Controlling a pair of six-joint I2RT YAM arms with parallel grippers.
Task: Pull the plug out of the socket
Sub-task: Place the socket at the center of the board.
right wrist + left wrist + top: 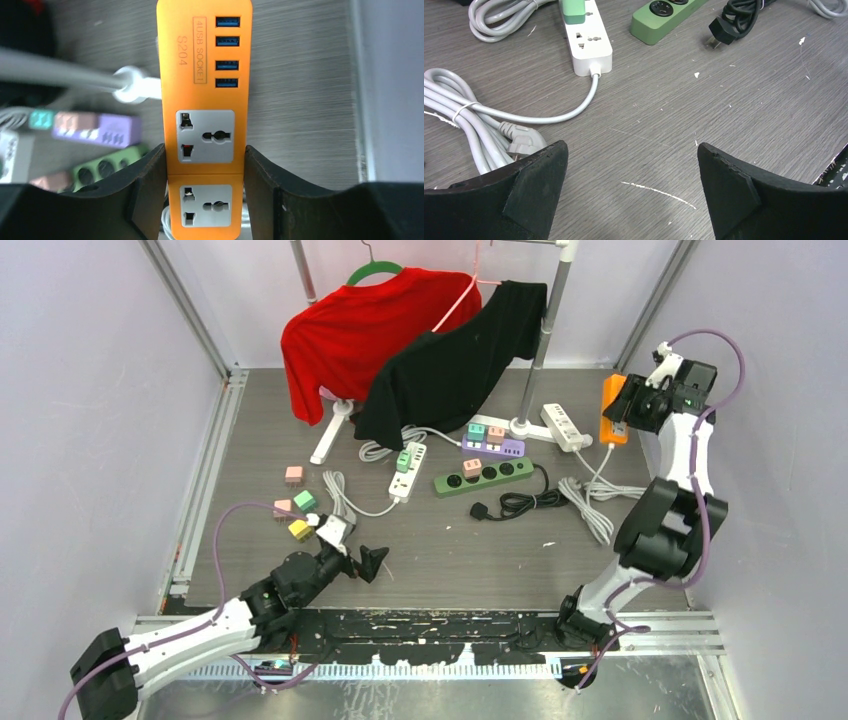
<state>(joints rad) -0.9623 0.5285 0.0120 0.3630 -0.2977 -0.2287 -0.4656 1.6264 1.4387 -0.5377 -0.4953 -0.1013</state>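
My right gripper (205,150) is shut on an orange power strip (205,75) and holds it lifted at the back right (613,408); its visible sockets are empty. My left gripper (631,146) is open and empty, low over bare table at the front left (355,548). A white power strip (586,40) with a green plug (573,11) in it lies ahead of the left gripper. A purple strip (492,447) carries teal and pink plugs. A green strip (485,477) carries a pink plug (472,467).
Loose pink, green and yellow plugs (300,505) lie left of my left gripper. A coiled white cable (464,120) lies by its left finger. A black plug with its cord (520,503) lies mid-table. A rack with red (350,335) and black shirts stands behind. Another white strip (563,426) lies near the rack pole.
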